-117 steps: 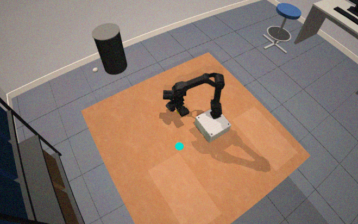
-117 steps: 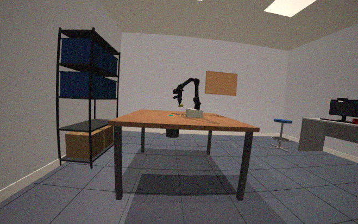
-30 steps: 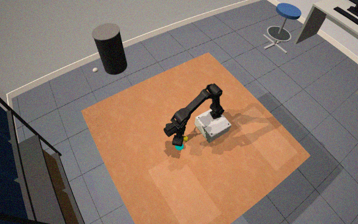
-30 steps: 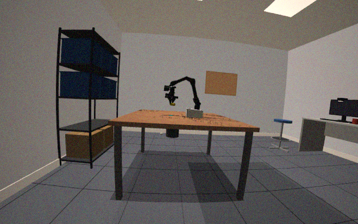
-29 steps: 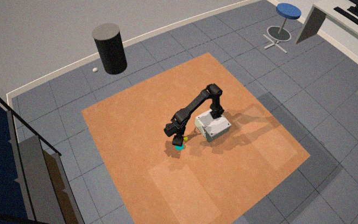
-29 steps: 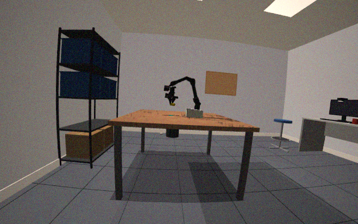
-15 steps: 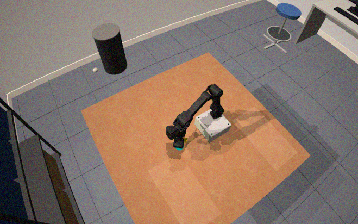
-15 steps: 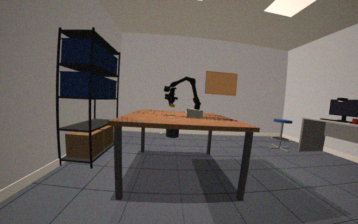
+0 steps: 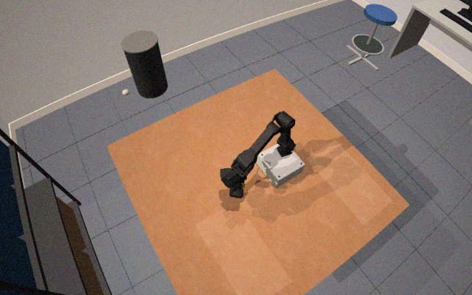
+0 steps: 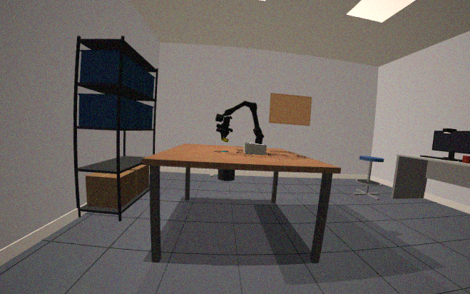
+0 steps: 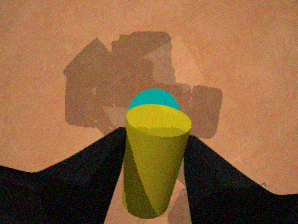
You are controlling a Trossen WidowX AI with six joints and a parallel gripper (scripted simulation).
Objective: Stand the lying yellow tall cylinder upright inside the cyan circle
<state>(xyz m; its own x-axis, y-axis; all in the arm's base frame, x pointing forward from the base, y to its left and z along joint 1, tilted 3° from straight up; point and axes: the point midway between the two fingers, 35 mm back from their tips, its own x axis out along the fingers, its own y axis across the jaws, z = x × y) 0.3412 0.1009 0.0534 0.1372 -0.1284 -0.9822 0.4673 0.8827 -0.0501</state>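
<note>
The yellow tall cylinder (image 10: 225,140) (image 11: 152,165) is held in the air above the table, tilted rather than upright. Only a bit of it (image 9: 243,185) shows beside the arm in the top view. My gripper (image 10: 224,137) (image 11: 156,139) is shut on it, with one dark finger on each side. The cyan circle (image 10: 224,150) (image 11: 154,97) lies flat on the table below the cylinder. In the wrist view the cylinder's end face covers the circle's lower part. In the top view the circle is hidden by the arm.
A pale grey box (image 9: 285,169) (image 10: 254,148) stands on the orange-brown table (image 9: 178,146) (image 10: 192,160) as the arm's base. Shadows of the arm fall across the table. A shelf rack, a black bin and a desk stand off the table.
</note>
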